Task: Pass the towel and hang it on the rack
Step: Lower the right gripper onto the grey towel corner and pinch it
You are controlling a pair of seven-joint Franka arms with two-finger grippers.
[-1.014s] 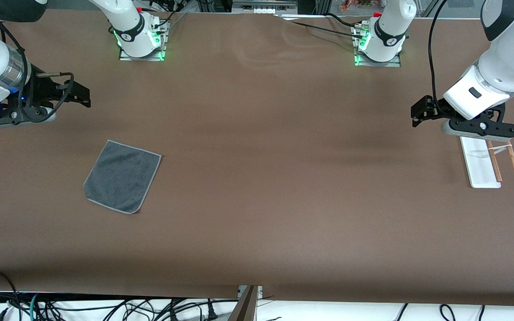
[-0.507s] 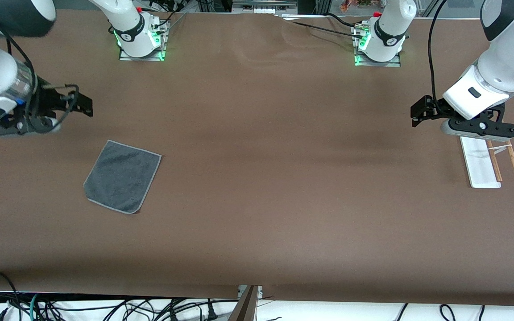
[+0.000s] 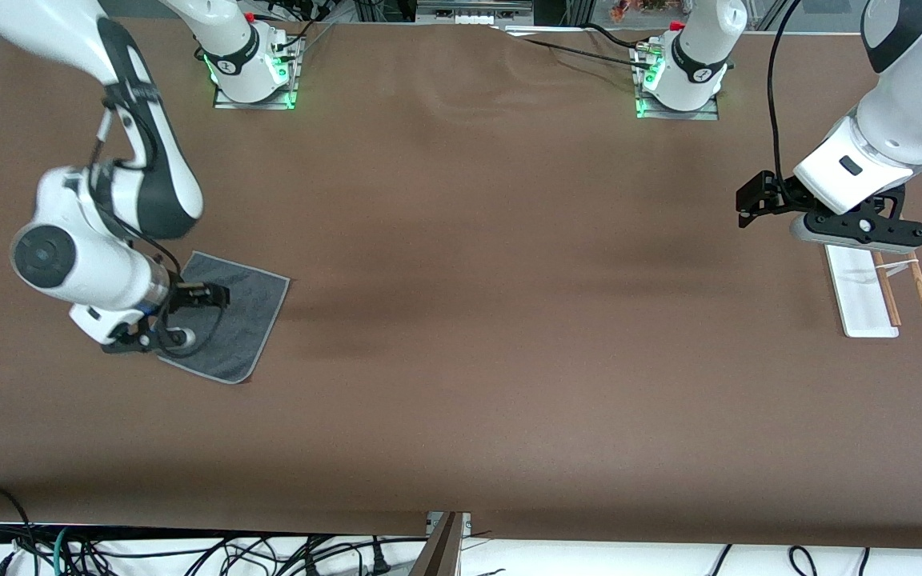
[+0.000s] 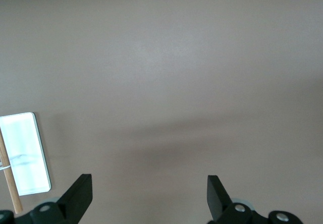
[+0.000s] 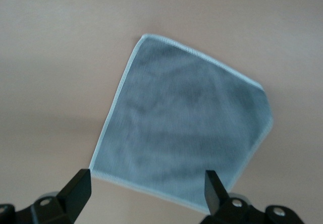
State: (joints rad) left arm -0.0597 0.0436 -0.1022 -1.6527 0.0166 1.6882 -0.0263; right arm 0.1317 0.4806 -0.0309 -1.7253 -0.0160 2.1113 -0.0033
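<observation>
The towel, dark grey with a lighter stitched border, lies flat on the table toward the right arm's end. My right gripper hovers low over it, open and empty. In the right wrist view the towel fills the middle, and its nearest edge lies between my open right gripper's fingers. The rack, a white base with two brown rods, stands toward the left arm's end. My left gripper waits open and empty over bare table beside the rack. The left wrist view shows that gripper and the rack base.
The brown table cover spreads between towel and rack. The arm bases stand along the table's edge farthest from the front camera. Cables hang below the nearest edge.
My right arm has swung from the table's end to over the towel and come down close to it. The towel, the rack and the left arm have not moved.
</observation>
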